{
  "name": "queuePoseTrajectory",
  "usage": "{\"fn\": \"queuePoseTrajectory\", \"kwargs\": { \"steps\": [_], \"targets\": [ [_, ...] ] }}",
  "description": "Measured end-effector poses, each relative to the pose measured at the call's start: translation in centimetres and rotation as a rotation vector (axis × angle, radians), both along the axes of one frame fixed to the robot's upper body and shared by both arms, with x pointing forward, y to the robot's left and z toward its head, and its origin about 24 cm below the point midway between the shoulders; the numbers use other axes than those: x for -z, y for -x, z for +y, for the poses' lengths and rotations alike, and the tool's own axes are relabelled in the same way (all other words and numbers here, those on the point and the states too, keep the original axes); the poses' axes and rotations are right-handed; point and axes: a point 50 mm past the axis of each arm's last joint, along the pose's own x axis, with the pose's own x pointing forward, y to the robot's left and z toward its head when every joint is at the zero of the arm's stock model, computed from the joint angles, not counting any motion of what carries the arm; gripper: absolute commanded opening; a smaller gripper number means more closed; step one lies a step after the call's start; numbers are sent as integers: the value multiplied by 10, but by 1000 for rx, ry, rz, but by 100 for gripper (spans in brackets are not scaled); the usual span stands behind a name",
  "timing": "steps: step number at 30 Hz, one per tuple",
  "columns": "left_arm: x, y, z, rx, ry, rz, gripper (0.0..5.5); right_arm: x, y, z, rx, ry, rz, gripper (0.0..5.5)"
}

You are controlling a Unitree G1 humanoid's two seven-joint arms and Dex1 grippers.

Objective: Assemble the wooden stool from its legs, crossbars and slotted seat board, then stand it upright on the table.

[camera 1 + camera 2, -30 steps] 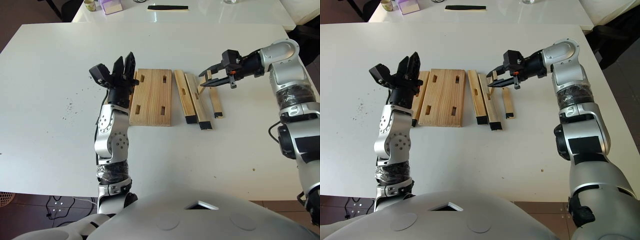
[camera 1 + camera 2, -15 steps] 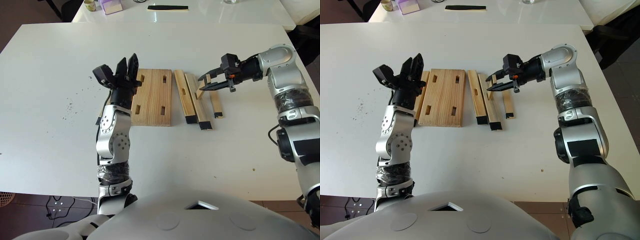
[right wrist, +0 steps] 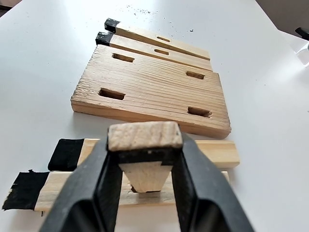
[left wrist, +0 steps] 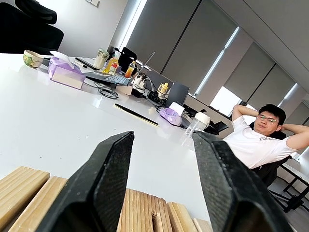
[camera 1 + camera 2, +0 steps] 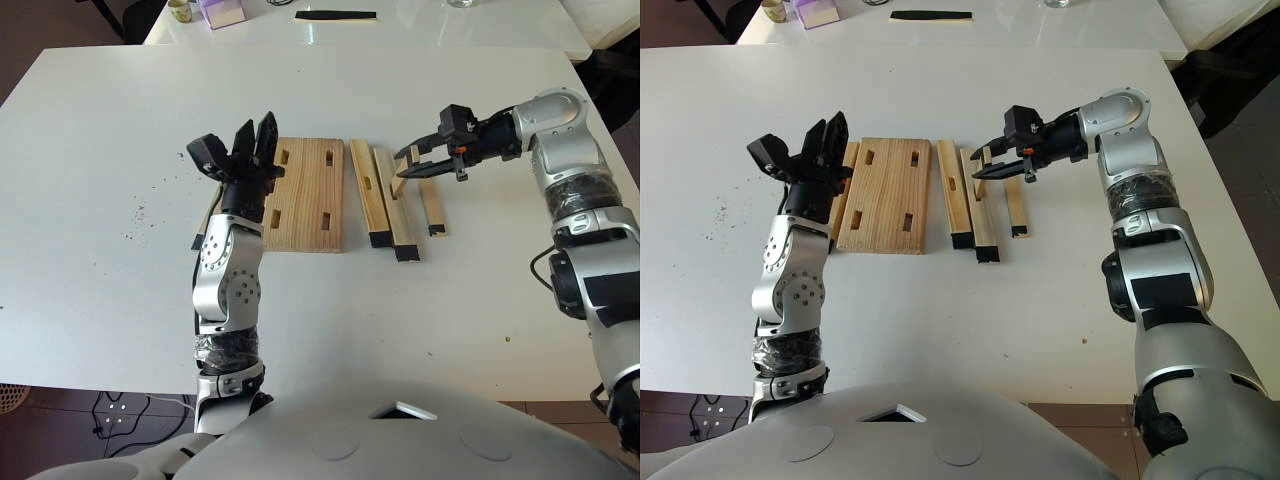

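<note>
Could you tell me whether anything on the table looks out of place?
Dark specks lie scattered on the table left of the board. One crossbar stands tilted in the right gripper, not flat.

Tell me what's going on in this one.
Assembly has barely begun. The robot's right hand is shut on a short crossbar, holding it over two legs lying right of the slotted seat board. The left hand hovers open at the board's left edge. Nothing is joined yet.
</note>
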Motion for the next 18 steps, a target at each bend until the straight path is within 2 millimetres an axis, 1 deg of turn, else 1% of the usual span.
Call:
{"fn": "queuePoseTrajectory", "kwargs": {
  "steps": [5, 10, 13, 18],
  "targets": [
    [0, 1, 0, 2, 0, 1, 226, 4, 0, -4, 34, -9, 79, 132],
    [1, 4, 0, 1, 0, 3, 226, 5, 1, -2, 50, -24, 145, 132],
    [3, 6, 0, 0, 0, 9, 226, 8, 0, -2, 77, -30, 152, 132],
    [3, 6, -2, 10, 0, 9, 226, 12, -1, 2, 89, -36, 104, 132]
  ]
}}
